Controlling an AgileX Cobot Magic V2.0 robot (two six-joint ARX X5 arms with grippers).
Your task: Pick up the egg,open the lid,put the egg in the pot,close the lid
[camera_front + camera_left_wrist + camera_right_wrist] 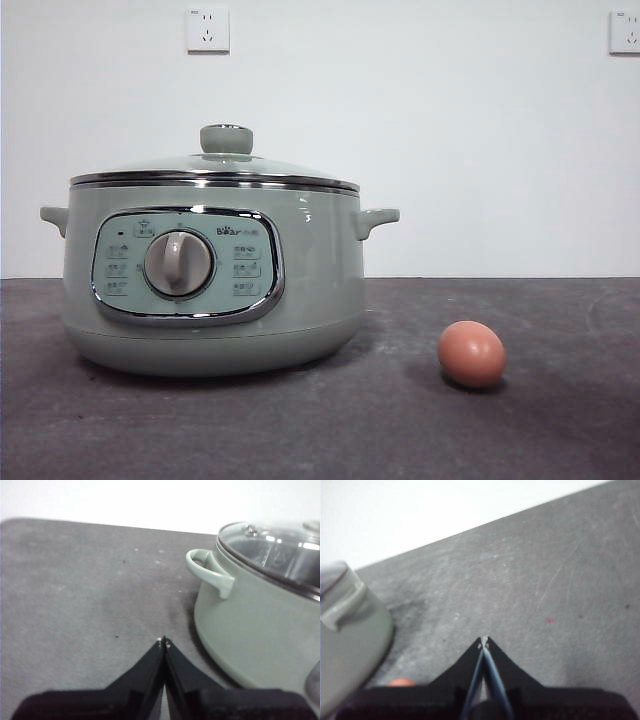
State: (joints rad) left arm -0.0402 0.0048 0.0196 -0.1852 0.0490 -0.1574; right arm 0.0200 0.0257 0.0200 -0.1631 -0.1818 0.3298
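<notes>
The sage-green pot (210, 270) stands on the dark table at the left of the front view, with its lid (215, 168) shut on top and the knob (226, 138) upright. The brown-orange egg (471, 353) lies on the table to the pot's right, apart from it. My left gripper (163, 641) is shut and empty above the table, beside the pot (260, 615) and its side handle (210, 572). Also shut and empty, my right gripper (483, 641) hangs over bare table; a sliver of the egg (401, 682) shows near the pot (350, 630). Neither arm shows in the front view.
The table (320, 420) is a dark grey mat against a white wall. Two wall sockets (207, 30) sit high on the wall.
</notes>
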